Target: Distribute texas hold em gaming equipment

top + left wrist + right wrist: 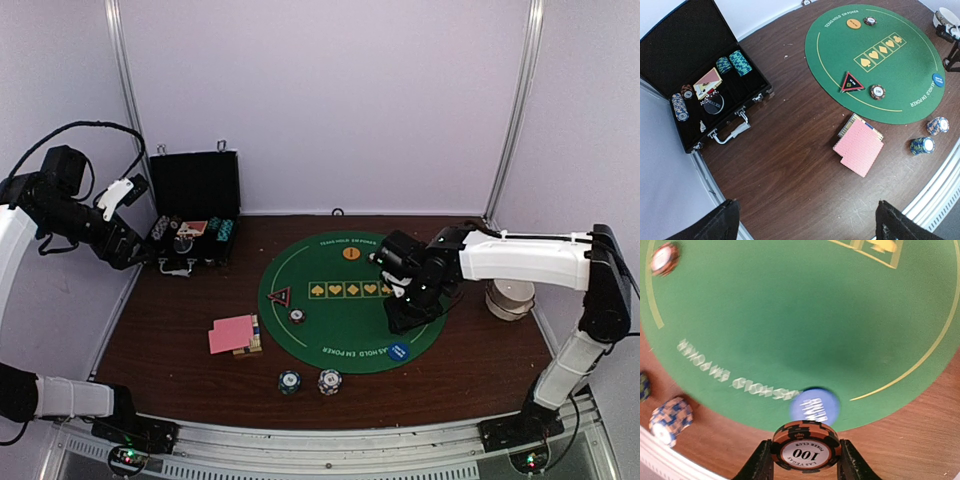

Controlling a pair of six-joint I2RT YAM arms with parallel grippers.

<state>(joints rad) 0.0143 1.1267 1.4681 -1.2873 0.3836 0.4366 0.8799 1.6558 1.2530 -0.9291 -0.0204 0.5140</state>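
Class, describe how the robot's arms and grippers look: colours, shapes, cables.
Both arms are white links joined by black joints. A black cable loops above the left arm; the right arm has a long white link. The left gripper and right gripper both have black fingers.

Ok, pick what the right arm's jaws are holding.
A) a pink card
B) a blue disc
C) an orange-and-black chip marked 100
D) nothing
C: the right wrist view shows the chip clamped between the two jaws, while the blue disc lies free on the edge of the green mat beyond it.
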